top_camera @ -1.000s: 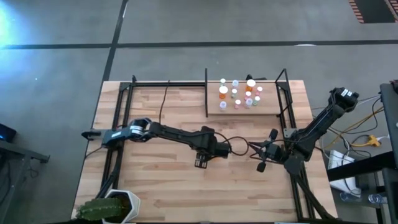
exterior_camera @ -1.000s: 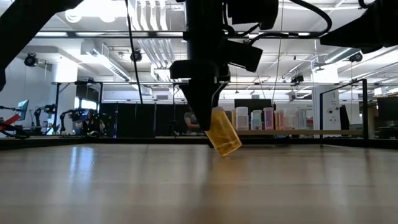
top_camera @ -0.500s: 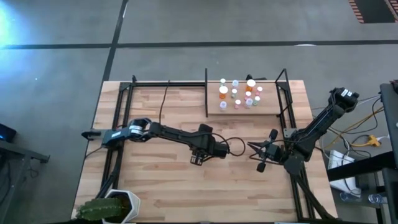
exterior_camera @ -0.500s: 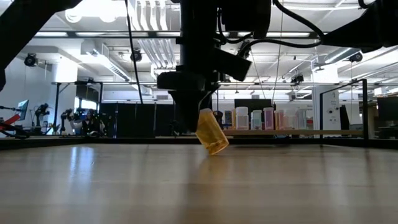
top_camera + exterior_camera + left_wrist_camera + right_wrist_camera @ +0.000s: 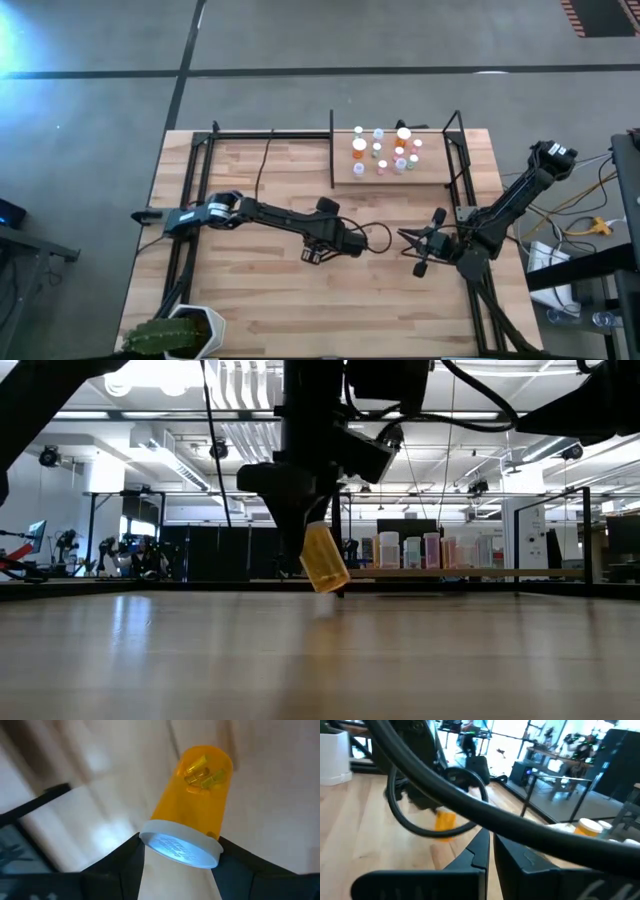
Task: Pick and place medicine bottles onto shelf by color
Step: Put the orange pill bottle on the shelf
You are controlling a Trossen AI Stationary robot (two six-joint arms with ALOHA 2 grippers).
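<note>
An orange medicine bottle (image 5: 196,795) with a white cap hangs over the middle of the table, and my left gripper (image 5: 313,253) is shut on it. In the low view the bottle (image 5: 324,558) is tilted and clear of the wood. Several other medicine bottles (image 5: 385,152) stand upright on the shelf (image 5: 345,180) at the far right. My right gripper (image 5: 424,247) waits shut near the table's right edge, its fingers (image 5: 489,851) together and touching nothing. My left gripper pinches the orange bottle at its cap end, with the white cap's rim (image 5: 150,839) between the two fingers (image 5: 120,867). The fingers slant down from above. The bottle hangs below them cap up and base down, tilted, and clear of the table.
Thin black rods (image 5: 195,200) frame the table's left side, and more rods (image 5: 465,190) run along the right beside the shelf. A potted green plant (image 5: 170,335) stands at the near left corner. Bare wood (image 5: 300,310) lies in front of the left gripper.
My left gripper has turned and tipped at the wrist. The orange bottle has swung a little toward the table's left and far edges. It stays held and clear of the table.
</note>
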